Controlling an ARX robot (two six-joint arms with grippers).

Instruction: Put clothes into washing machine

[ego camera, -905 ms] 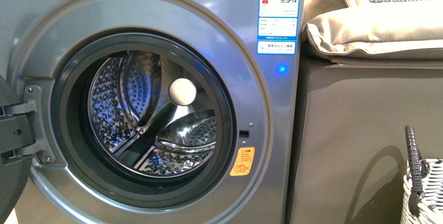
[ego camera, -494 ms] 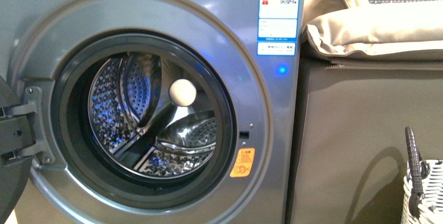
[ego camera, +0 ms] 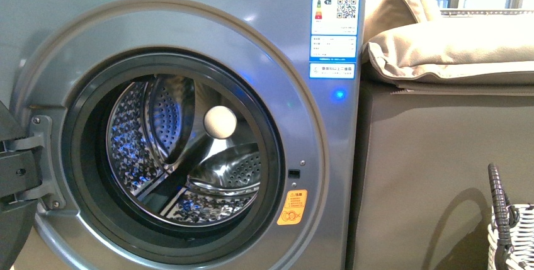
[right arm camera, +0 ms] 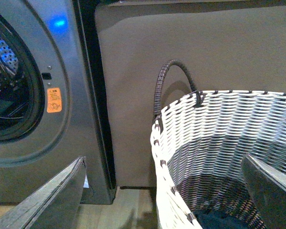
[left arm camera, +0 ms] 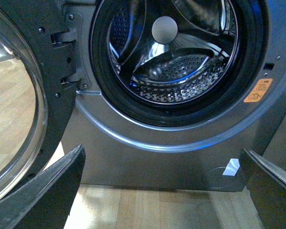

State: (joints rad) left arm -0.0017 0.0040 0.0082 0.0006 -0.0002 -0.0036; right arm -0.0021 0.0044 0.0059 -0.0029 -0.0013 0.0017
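The grey washing machine (ego camera: 189, 18) fills the front view, its door (ego camera: 12, 175) swung open at the left and its steel drum (ego camera: 182, 157) empty. No gripper shows in that view. My left gripper (left arm camera: 162, 157) hangs open low before the machine's lower front panel (left arm camera: 171, 143), nothing between its fingers (left arm camera: 62, 181). My right gripper (right arm camera: 163, 160) is open over the rim of the white wicker basket (right arm camera: 219, 124). A dark blue patch of the clothes (right arm camera: 219, 220) lies at the basket's bottom, mostly cut off by the frame.
To the right of the machine stands a brown upholstered block (ego camera: 441, 175) with beige cushions (ego camera: 453, 43) on top. The basket (ego camera: 510, 232) has a dark looped handle (right arm camera: 174, 71). The open door's glass (left arm camera: 14, 105) juts out on the left. The floor (left arm camera: 148, 205) is light wood.
The front view has shifted: the machine and cushions sit lower in frame, and the machine's dark top edge now shows. Nothing in the scene itself has moved.
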